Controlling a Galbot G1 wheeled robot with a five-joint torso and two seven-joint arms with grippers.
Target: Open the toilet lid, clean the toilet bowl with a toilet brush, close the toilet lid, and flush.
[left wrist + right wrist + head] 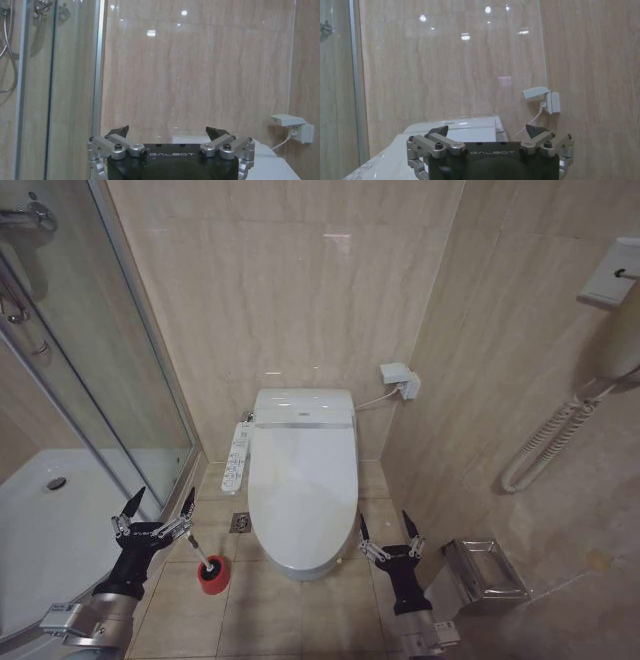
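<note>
Warm even indoor light, bright ceiling-lamp glints on the glossy wall tiles (200, 75) at upper centre of both wrist views, soft sheen on the toilet lid (302, 480), faint shadows, wide-angle bending at head-view edges

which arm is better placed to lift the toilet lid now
Probably right: the right gripper hovers open just beside the closed toilet lid front edge. The left gripper, also open, sits farther off, over the toilet brush.

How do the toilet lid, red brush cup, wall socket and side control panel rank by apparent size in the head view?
1. Toilet lid, closed, by far the largest.
2. Control panel, a long narrow strip beside the lid.
3. and 4. Red cup and wall socket look about alike; the cup is nearer the camera, so no ranking.
</note>
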